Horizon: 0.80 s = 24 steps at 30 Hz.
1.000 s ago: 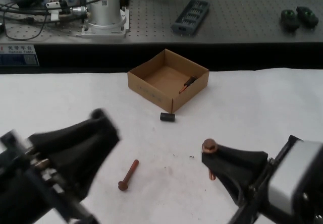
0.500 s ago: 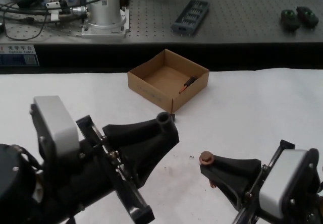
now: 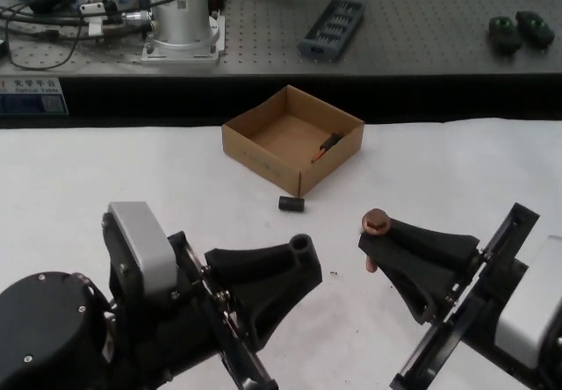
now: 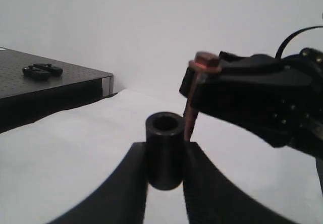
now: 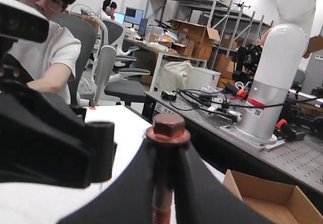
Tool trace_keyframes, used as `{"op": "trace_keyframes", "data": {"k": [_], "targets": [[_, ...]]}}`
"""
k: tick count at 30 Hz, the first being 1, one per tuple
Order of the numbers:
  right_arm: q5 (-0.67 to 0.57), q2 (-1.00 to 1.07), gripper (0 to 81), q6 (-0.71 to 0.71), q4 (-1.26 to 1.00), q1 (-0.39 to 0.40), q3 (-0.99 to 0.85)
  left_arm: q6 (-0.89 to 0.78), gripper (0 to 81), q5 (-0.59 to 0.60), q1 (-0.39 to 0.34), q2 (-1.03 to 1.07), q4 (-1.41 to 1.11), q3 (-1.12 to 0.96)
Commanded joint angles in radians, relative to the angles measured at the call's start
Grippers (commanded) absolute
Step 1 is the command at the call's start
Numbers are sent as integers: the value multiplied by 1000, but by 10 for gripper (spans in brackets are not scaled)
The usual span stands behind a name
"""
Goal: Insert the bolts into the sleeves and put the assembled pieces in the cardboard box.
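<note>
My left fingers [image 4: 126,183] are closed on a sleeve [image 4: 164,151], which stands upright with its bore facing up, at lower centre of the high view. My right fingers [image 5: 197,183] grip a bolt [image 5: 168,128] by the shank, head up. In the high view it is right of the sleeve, near it but apart. The box [image 3: 263,166] sits mid-frame on the white surface [image 3: 132,170]. Inside, by its right wall, lies what looks like an assembled piece [image 3: 327,147]. A second sleeve [image 3: 291,204] lies on the surface just below the box.
</note>
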Motion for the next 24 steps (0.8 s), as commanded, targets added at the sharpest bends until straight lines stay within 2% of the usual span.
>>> {"op": "trace_keyframes", "data": {"k": [1,11,18,24], "targets": [[-9,-1,58,23,-70,-7,-8,12,6,15,10,14,-27,-11],[-221,-1,58,200,-56,-39,-56,49,6,63,44,108,-27,-21],[-386,-1,58,250,186,-60,-164,35,6,201,44,113,110,-79],[-401,-1,58,232,195,-66,-179,89,6,214,47,113,155,-88]]}}
